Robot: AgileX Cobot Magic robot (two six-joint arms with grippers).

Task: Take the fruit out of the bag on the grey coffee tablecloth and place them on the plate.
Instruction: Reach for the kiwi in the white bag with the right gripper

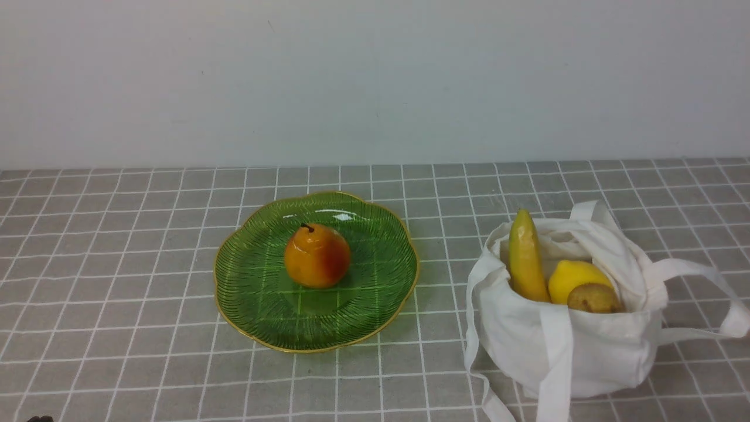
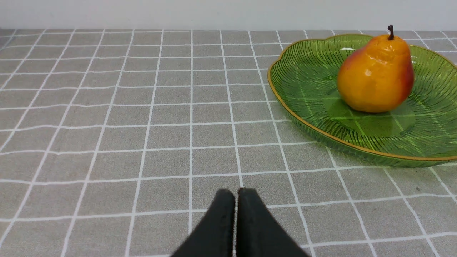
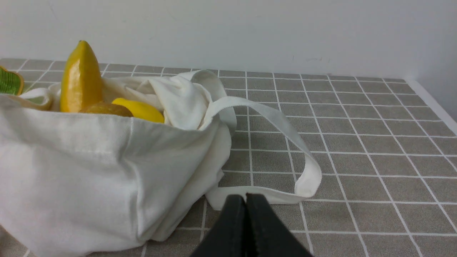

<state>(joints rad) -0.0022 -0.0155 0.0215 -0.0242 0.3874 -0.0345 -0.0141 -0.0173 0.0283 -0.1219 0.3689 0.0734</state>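
Here, white bag [image 1: 586, 346] set at 3 o'clock of green plate [image 1: 258, 305] on grey coffee tablecloth [image 1: 117, 234]. Mouth slumped open, so banana [image 1: 524, 258], lemon [image 1: 574, 278], kiwi [image 1: 593, 299] exposed for reach. Pear [image 1: 317, 256] seated mid-plate. Left gripper [image 2: 235, 200] and right gripper [image 3: 245, 200] clenched, empty, held low over cloth.

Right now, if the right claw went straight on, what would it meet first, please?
Probably the bag's white strap, lying on the tablecloth just ahead of the right claw; depth is unclear.
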